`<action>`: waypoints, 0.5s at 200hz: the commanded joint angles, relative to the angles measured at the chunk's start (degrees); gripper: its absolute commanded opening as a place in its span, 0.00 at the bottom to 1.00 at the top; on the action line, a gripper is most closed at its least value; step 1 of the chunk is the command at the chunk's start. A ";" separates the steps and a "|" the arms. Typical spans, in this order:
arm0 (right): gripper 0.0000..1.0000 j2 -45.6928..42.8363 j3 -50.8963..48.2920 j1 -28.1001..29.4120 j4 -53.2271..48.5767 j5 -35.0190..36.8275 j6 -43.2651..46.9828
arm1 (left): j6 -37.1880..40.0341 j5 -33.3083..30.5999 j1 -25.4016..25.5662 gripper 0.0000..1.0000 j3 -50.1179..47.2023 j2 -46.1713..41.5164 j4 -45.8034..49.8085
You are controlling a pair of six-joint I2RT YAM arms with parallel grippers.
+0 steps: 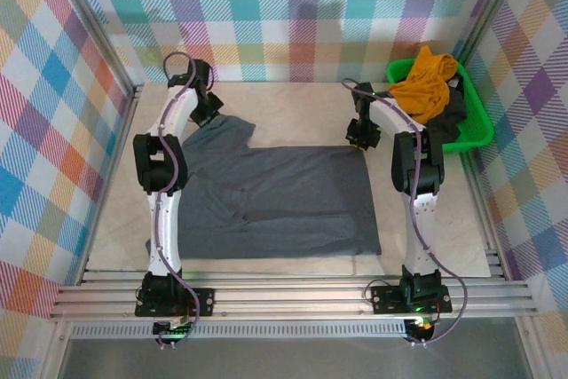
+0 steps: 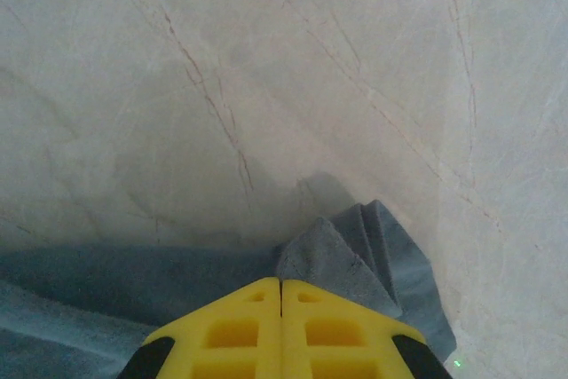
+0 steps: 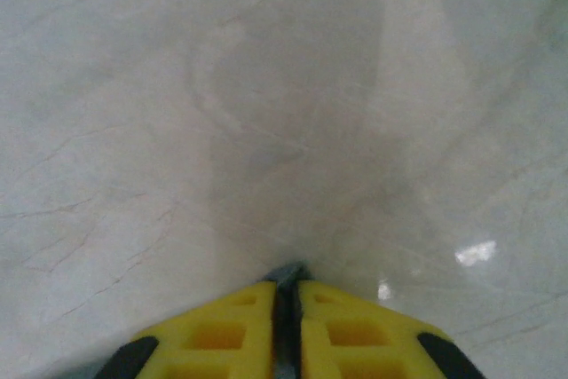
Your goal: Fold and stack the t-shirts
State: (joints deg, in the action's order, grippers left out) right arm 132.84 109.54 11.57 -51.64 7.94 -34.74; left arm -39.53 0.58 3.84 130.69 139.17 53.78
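Note:
The slate-grey t-shirt (image 1: 284,201) lies spread flat across the middle of the table. My left gripper (image 1: 209,114) is at its far left sleeve. In the left wrist view the yellow fingers (image 2: 232,333) are shut, and a bunched peak of the grey cloth (image 2: 342,255) rises just ahead of their tips. My right gripper (image 1: 360,135) is at the shirt's far right corner. In the right wrist view it (image 3: 286,287) is closing on a thin sliver of grey cloth (image 3: 290,272). The mustard-orange t-shirt (image 1: 427,80) is piled over the dark charcoal one (image 1: 456,109) at the back right.
A green basket (image 1: 477,135) at the back right holds the two other tees. Pale marble tabletop (image 1: 293,104) shows beyond the shirt up to the checked back wall. An aluminium rail (image 1: 293,295) runs along the near edge by the arm bases.

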 commanded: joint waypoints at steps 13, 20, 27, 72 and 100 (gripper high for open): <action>0.00 -1.09 -0.38 -0.41 1.67 -1.35 2.02 | 0.65 0.07 -0.23 0.00 -3.15 -5.71 0.91; 0.00 -1.97 -1.14 -0.39 2.37 -1.35 2.35 | 0.59 -0.26 -0.23 0.00 -3.78 -6.29 0.73; 0.00 -2.82 -1.95 -0.36 3.18 -1.44 2.69 | 0.64 -0.53 -0.30 0.00 -4.12 -6.62 0.50; 0.00 -6.98 -5.35 -0.32 5.36 -2.36 4.43 | 0.17 -0.41 -0.75 0.00 -3.52 -6.45 -0.32; 0.00 -9.15 -6.90 -0.32 5.67 -2.96 5.11 | 0.66 -1.06 -0.67 0.00 -3.96 -7.10 0.64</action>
State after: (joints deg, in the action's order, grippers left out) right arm 127.76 103.81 11.57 -46.78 6.35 -31.44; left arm -39.57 0.38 3.57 127.00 135.50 53.67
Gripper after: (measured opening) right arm 0.053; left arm 0.056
